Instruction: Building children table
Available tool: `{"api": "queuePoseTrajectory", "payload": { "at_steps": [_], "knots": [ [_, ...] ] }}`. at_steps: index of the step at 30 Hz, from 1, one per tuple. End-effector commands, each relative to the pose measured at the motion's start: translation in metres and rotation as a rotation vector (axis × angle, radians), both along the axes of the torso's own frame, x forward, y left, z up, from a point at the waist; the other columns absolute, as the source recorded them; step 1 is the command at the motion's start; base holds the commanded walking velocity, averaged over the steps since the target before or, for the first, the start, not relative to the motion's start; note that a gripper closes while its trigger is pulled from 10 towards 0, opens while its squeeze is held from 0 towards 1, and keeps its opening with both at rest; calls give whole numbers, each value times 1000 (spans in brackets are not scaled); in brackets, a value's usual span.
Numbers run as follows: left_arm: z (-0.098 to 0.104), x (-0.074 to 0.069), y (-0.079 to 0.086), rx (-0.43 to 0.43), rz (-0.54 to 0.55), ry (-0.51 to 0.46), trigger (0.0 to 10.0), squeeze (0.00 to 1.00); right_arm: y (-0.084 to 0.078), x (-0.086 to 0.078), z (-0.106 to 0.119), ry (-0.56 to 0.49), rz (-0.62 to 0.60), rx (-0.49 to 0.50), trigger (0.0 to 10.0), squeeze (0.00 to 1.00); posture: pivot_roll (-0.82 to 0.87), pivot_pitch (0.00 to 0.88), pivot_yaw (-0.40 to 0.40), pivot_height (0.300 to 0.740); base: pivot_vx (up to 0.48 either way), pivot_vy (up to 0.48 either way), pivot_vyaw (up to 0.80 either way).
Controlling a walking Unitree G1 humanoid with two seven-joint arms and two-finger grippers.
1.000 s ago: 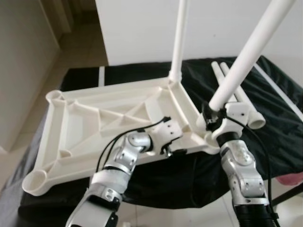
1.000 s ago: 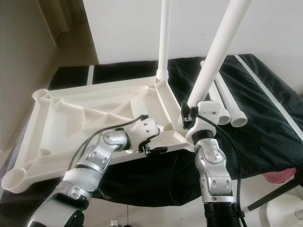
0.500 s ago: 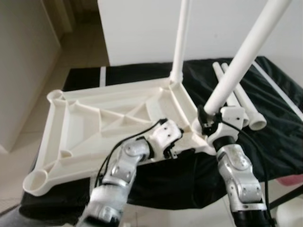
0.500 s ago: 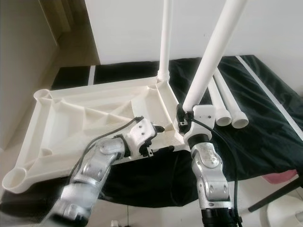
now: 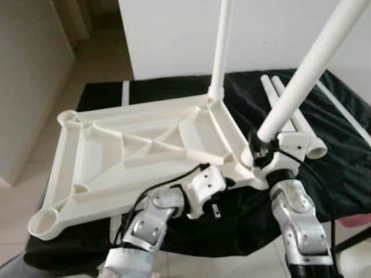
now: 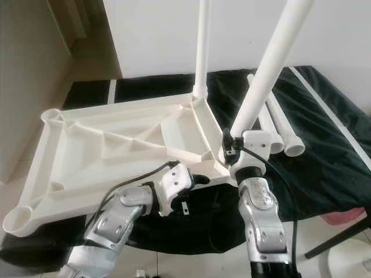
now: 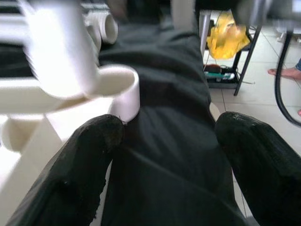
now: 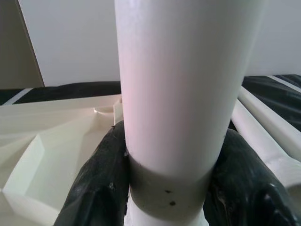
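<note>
At tabletop (image 5: 139,150) corner: right pincer (image 8: 167,188) clamps smooth white leg (image 5: 301,81).

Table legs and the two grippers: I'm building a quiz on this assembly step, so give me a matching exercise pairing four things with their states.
Things:
1. held leg
2. far-corner leg
3. spare legs
4. left gripper

States:
A. lying flat on the black cloth
B. open, by the tabletop's near corner socket
C. standing upright in its socket
D. tilted, clamped by the right gripper

Pairs: 1-D, 2-C, 3-A, 4-B
</note>
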State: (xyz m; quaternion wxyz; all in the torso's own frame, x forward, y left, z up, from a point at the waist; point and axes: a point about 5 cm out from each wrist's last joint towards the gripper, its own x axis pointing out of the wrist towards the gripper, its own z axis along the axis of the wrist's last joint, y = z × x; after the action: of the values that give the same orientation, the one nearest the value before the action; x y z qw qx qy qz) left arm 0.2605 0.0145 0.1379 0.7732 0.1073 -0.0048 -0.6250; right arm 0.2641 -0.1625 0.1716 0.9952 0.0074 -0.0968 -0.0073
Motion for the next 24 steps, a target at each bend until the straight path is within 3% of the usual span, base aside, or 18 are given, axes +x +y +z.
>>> {"api": "queuePoseTrajectory", "payload": {
  "at_steps": [1,9,24],
  "knots": [
    [4,-5,-2,2,-99,17,10000,0,-7,-6,-3,23,-31,-5,10000,0,-49,0,20,740,0,0,0],
    [15,1,-3,-32,-49,-4,10000,0,-14,-16,-20,86,-60,-16,10000,0,-54,9,24,740,0,0,0],
    [18,7,-2,-24,0,5,10000,0,-16,-14,-30,108,-59,-56,10000,0,-49,15,31,740,0,0,0]
  ]
}}
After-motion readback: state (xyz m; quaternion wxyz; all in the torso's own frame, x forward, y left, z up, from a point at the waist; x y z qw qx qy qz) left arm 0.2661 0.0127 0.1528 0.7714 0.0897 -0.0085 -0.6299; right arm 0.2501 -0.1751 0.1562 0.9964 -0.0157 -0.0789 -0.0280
